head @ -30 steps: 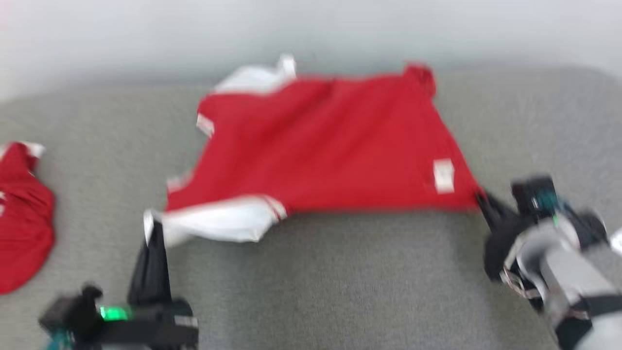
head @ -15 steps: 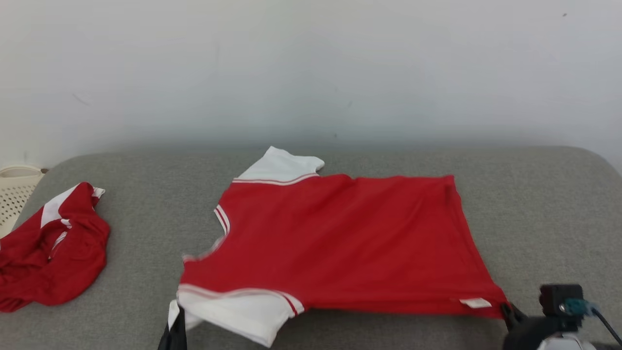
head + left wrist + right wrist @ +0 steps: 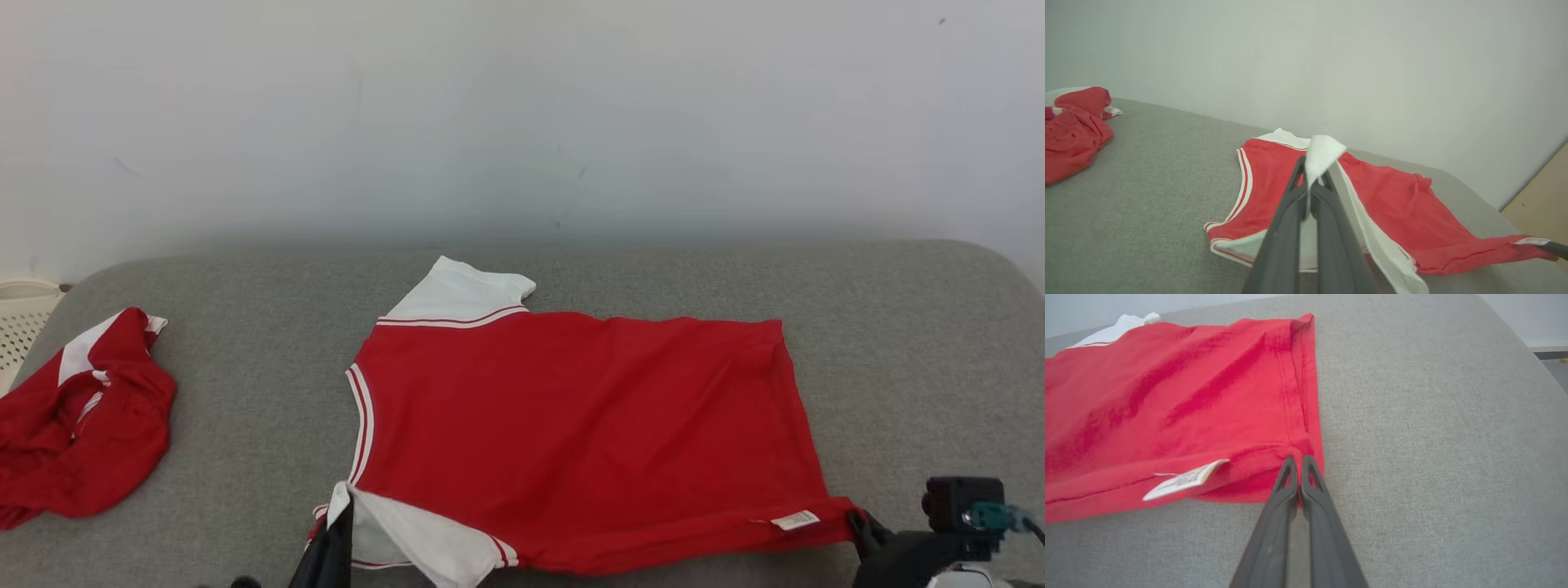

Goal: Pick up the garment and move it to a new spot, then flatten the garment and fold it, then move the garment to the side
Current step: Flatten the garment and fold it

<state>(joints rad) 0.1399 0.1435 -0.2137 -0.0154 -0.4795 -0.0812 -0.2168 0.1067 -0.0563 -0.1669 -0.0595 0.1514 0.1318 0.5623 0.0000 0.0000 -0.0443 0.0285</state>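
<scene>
While the garment lies spread by the front edge of the grey pad, L gripper pinches its white sleeve, R gripper its labelled hem corner. Step: folding, near side with its sleeve going over the body; next needs both corners laid down and released.

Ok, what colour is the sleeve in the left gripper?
White sleeve, thin red stripes where it meets the red shirt; clearest in left wrist view.

No readable text; white label on garment hem: print illegible.
</scene>
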